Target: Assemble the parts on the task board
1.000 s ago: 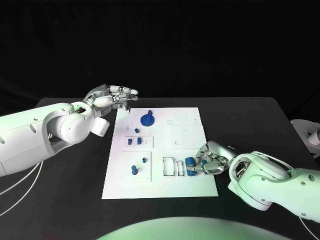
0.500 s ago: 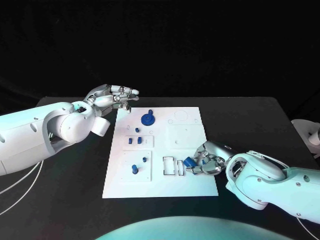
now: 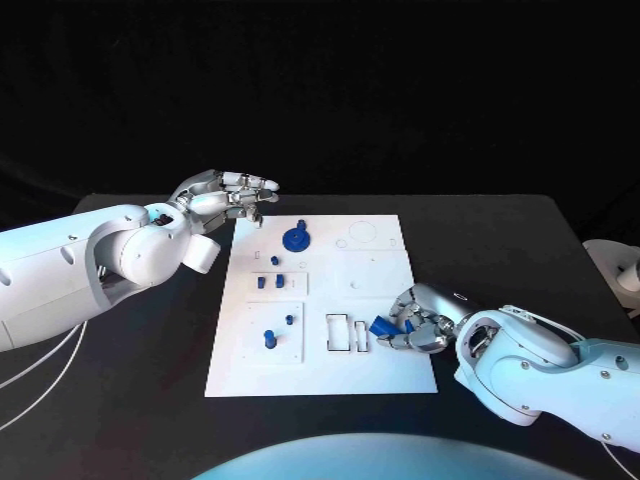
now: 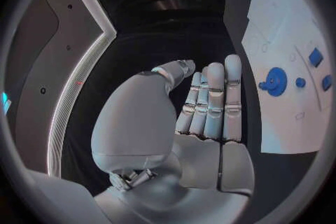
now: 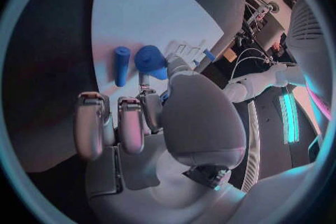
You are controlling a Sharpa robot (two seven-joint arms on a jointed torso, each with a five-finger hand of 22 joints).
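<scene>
The white task board (image 3: 363, 290) lies mid-table. My right hand (image 3: 418, 322) hovers over the board's near right part and pinches a round blue part (image 3: 388, 328) between thumb and finger, next to the white slots (image 3: 348, 332). In the right wrist view that blue part (image 5: 150, 61) sits at the fingertips, and a blue cylinder (image 5: 122, 65) lies beside it on the board. My left hand (image 3: 231, 193) hovers past the board's far left corner with straight fingers (image 4: 210, 101) and holds nothing. A blue disc (image 3: 297, 239) and several small blue parts (image 3: 270, 282) stand along the board's left side.
A white stand with a grey cylinder (image 3: 635, 270) sits at the table's right edge. Thin cables (image 3: 17, 380) trail under my left arm. Bare black table (image 3: 147, 340) lies on both sides of the board.
My right hand has closed in on the blue pieces by the slots; one blue part now sits pinched at its fingertips. The left arm has not moved.
</scene>
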